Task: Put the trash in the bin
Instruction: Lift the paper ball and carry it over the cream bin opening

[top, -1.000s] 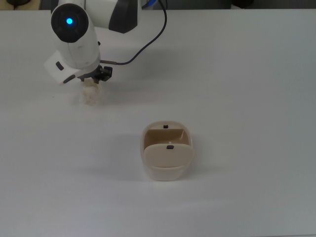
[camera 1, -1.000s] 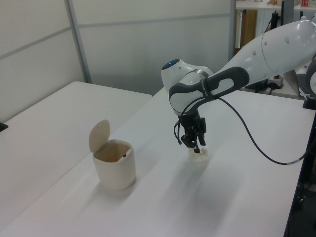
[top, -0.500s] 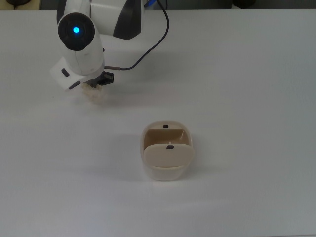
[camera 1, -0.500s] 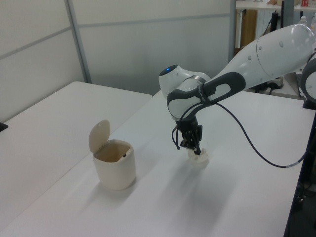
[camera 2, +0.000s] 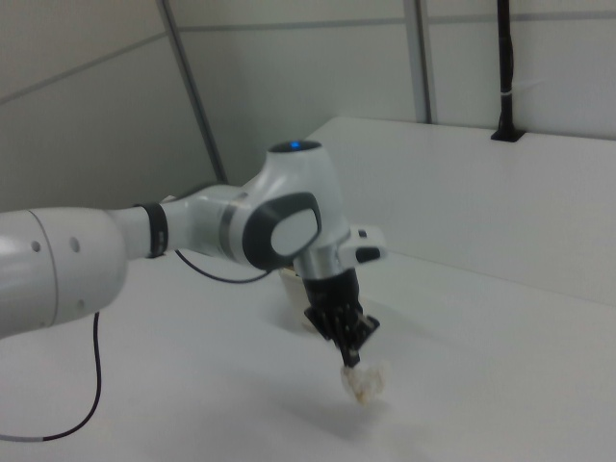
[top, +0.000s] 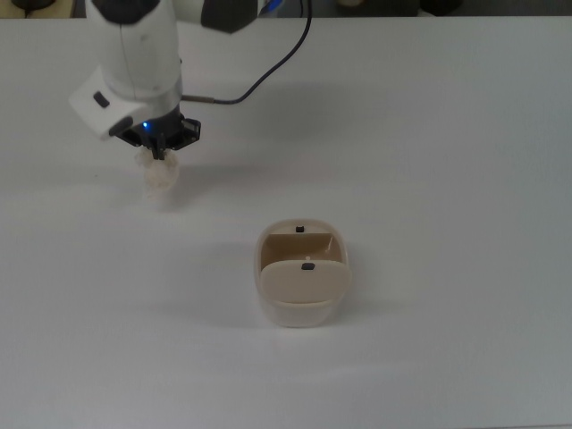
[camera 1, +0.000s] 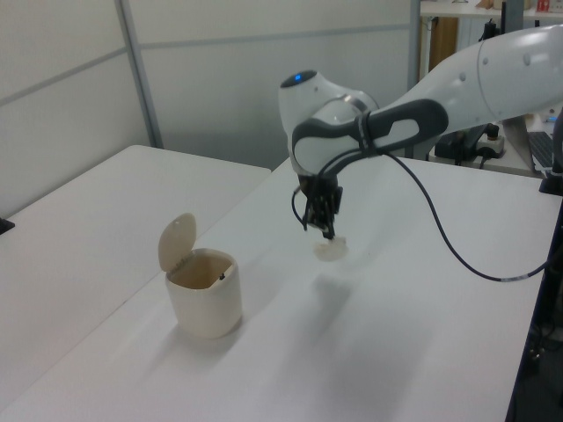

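The white table (top: 447, 134) fills the top view and carries everything else. Over the far-left part of it in the top view reaches the robot arm (camera 1: 493, 79), white with dark grey joints, a blue light on its wrist and a black cable (top: 268, 76) looping off it; in the left view the arm comes in from the left view's right.

The bin (top: 302, 275) stands upright on the table near the middle of the top view, closer to the near edge than the arm's wrist is. It is beige with a rounded-square rim. In the left view its cream lid (camera 1: 176, 242) is tipped up at the left view's left side of the rim, so the top is open.

The gripper (top: 159, 154) points straight down, and its dark fingers are pinched on the trash (top: 161, 177), a small lumpy off-white wad hanging from the fingertips. In the left view the trash (camera 1: 330, 251) is off the table with its shadow below it, well apart from the bin, to the left view's right of it. The right view also shows the wad (camera 2: 366, 382) dangling under the fingers above the tabletop.
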